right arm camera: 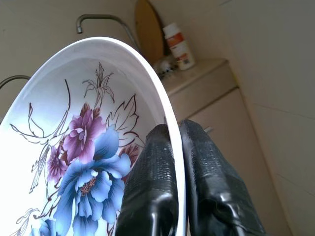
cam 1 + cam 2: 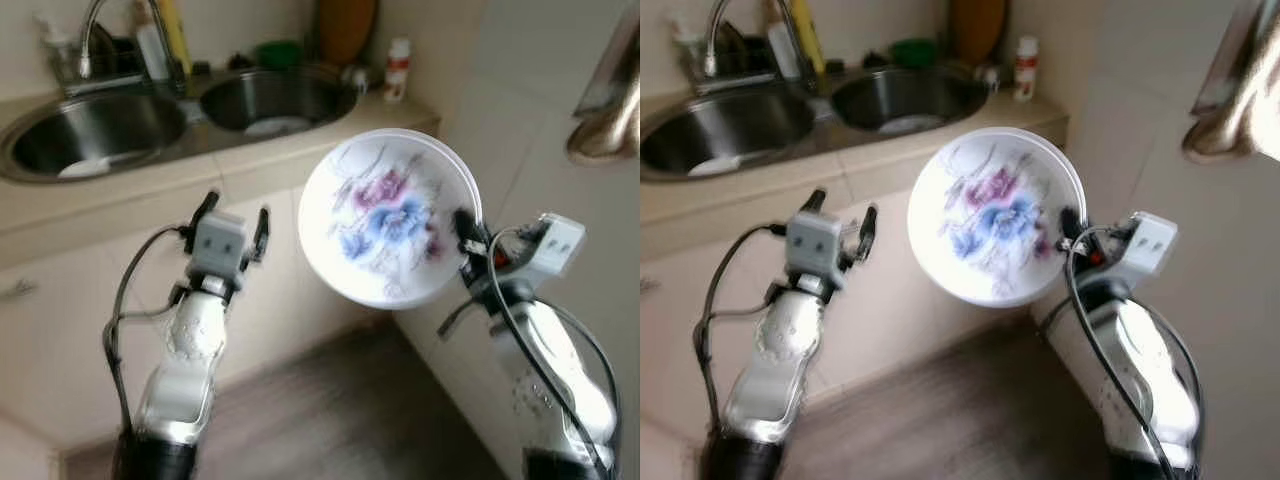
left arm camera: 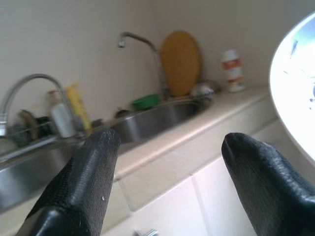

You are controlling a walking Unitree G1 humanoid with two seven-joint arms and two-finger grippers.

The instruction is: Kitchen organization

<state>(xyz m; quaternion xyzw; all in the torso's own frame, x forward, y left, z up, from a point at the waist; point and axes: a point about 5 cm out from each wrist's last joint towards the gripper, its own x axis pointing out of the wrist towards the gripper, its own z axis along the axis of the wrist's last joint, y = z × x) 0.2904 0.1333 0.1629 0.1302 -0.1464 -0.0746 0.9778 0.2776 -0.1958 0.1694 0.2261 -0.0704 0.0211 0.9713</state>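
Note:
A white plate (image 2: 390,215) painted with blue and purple flowers hangs on edge in the air, in front of the counter corner. My right gripper (image 2: 467,232) is shut on the plate's right rim; in the right wrist view the two black fingers (image 1: 162,187) pinch the rim of the plate (image 1: 74,147). My left gripper (image 2: 232,222) is raised before the cabinet front, open, with nothing between its fingers (image 3: 83,182). The plate's edge (image 3: 295,93) reaches into the left wrist view.
A double steel sink (image 2: 100,130) with a tap (image 2: 95,30) is set in the beige counter (image 2: 300,140). Bottles (image 2: 398,68), a green bowl (image 2: 275,52) and a wooden board (image 2: 345,25) stand behind it. A tiled wall (image 2: 540,120) rises at right. Dark floor (image 2: 330,420) lies below.

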